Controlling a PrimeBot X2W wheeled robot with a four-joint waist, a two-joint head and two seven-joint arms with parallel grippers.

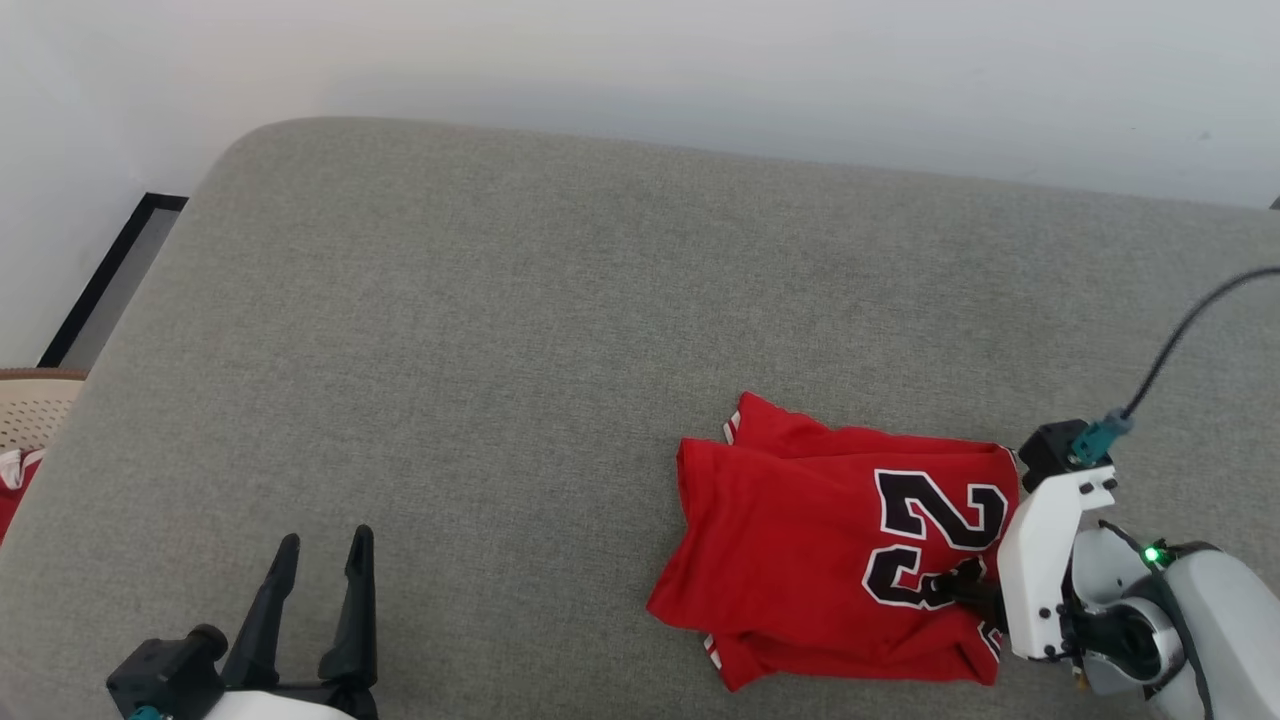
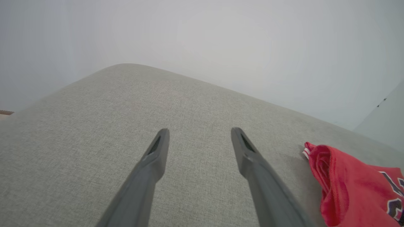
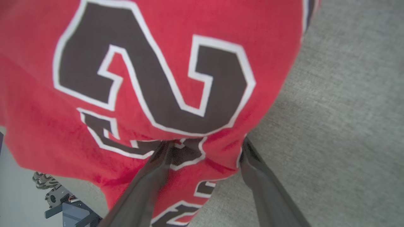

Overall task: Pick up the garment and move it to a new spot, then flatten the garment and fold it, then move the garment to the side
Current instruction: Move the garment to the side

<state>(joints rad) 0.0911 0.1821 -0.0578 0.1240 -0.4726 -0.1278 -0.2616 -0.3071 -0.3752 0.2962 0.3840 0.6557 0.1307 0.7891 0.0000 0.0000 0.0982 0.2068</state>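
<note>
- Right pincer (image 3: 205, 145), fingers spread, straddles the right edge of the folded garment (image 1: 800, 540), near right on the grey cushion (image 1: 500, 330).
- Left pincer (image 1: 325, 545) hovers spread, near left.
- Folding looks done; next, pinch every layer and shift it sideways.

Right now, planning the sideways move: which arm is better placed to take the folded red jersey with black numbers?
Right. The right gripper has its spread fingers at the edge of the red jersey; the left gripper hovers open over grey cushion.

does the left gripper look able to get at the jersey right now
Probably yes: the left gripper is open, and only bare grey cushion lies between it and the garment.
</note>
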